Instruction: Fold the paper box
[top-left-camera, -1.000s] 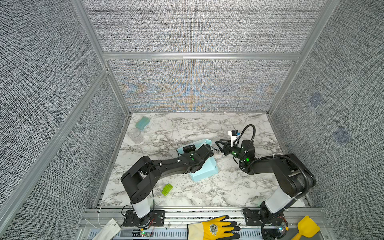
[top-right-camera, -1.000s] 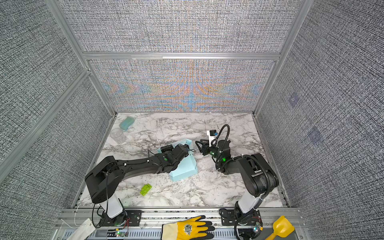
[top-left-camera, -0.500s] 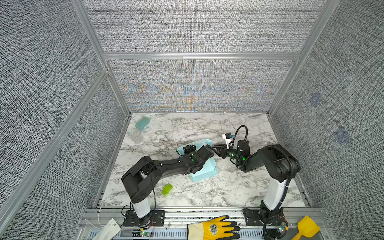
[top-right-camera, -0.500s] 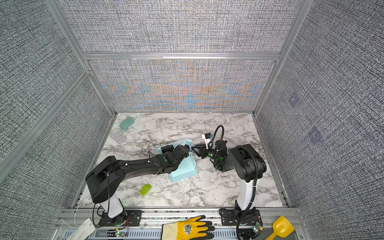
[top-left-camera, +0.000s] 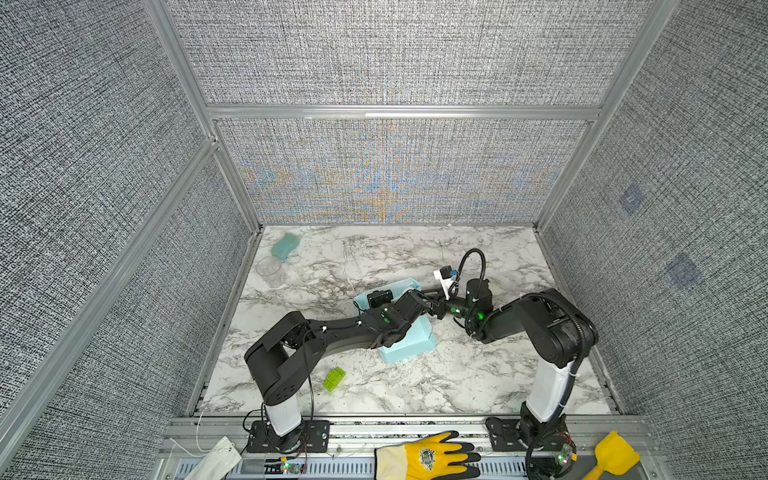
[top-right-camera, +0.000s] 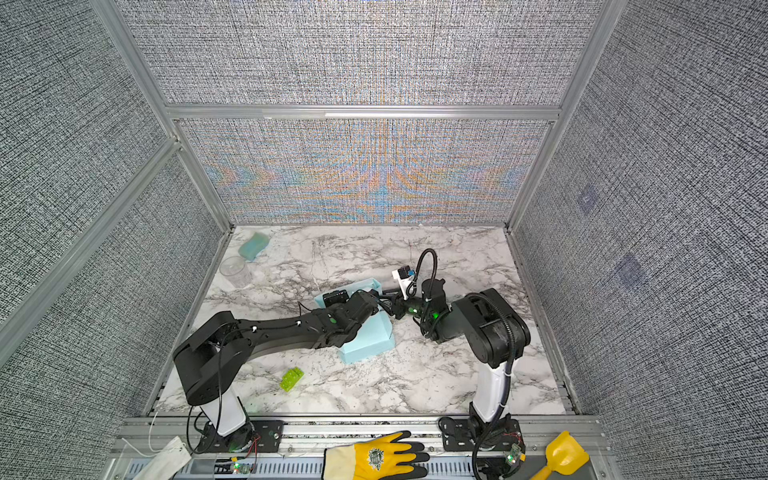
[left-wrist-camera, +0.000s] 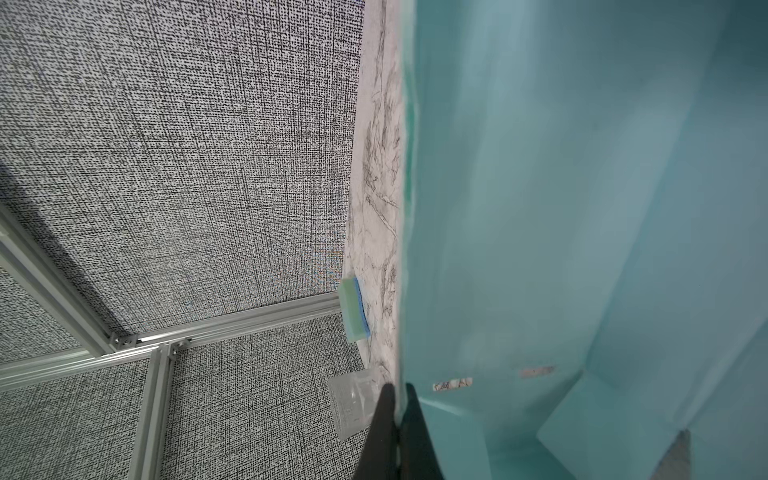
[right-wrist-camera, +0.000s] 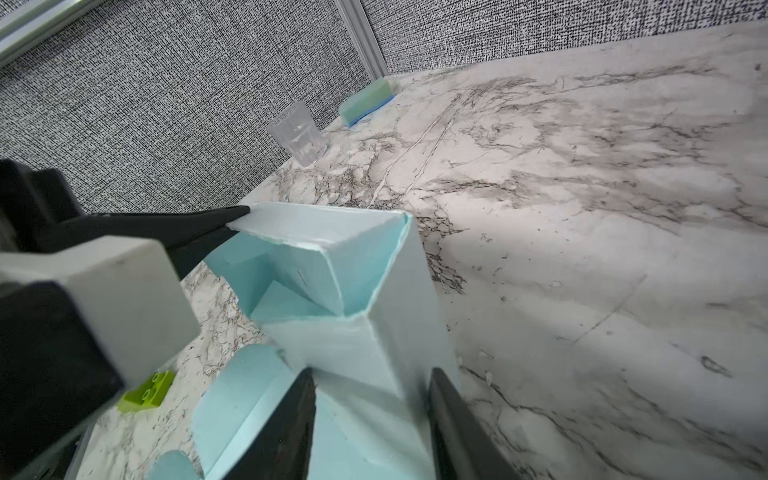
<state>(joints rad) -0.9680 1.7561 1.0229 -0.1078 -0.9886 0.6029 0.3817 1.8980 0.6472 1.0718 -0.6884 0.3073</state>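
On the marble table (top-left-camera: 478, 374), the right gripper (right-wrist-camera: 372, 399), well clear 1 second ago, is now straddling the near end of the paper box (right-wrist-camera: 353, 345) at mid-table. Whether it is squeezing is unclear. The left gripper (left-wrist-camera: 397, 401) is pinching 1 wall edge. In both top views, both grips are hard to make out.

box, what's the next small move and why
Probably close the right gripper on the box end it straddles: its jaws stand open either side, while the left gripper pinches the rim, steadying it.
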